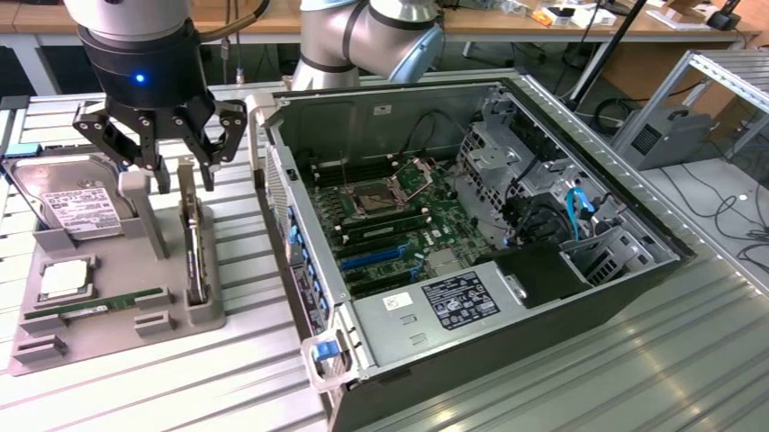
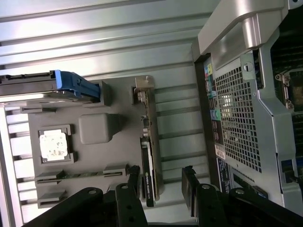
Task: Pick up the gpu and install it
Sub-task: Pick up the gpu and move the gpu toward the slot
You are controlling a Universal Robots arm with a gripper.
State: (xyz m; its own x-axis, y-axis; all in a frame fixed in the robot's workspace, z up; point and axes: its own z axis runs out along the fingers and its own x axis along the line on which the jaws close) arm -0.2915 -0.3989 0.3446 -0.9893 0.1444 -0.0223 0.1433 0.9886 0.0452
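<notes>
The gpu (image 1: 193, 247) stands on its edge in a slot of the grey parts holder (image 1: 114, 337), its silver end bracket pointing up, at the exterior view's left. My gripper (image 1: 180, 173) hangs open just above that bracket end. In the wrist view the gpu (image 2: 150, 142) appears as a thin card seen edge-on, and the gripper (image 2: 162, 187) has one black finger on each side of its near end, not touching it. The open computer case (image 1: 481, 243) lies beside the holder, with its motherboard and a blue card slot (image 1: 373, 258) exposed.
The holder (image 2: 97, 127) also carries a silver hard drive (image 1: 78, 211) with a white label, a CPU (image 1: 63, 281) and a narrow RAM stick (image 1: 103, 308). The case's rear wall (image 2: 236, 109) stands close to the gpu. Everything rests on a ribbed metal table (image 1: 577, 378).
</notes>
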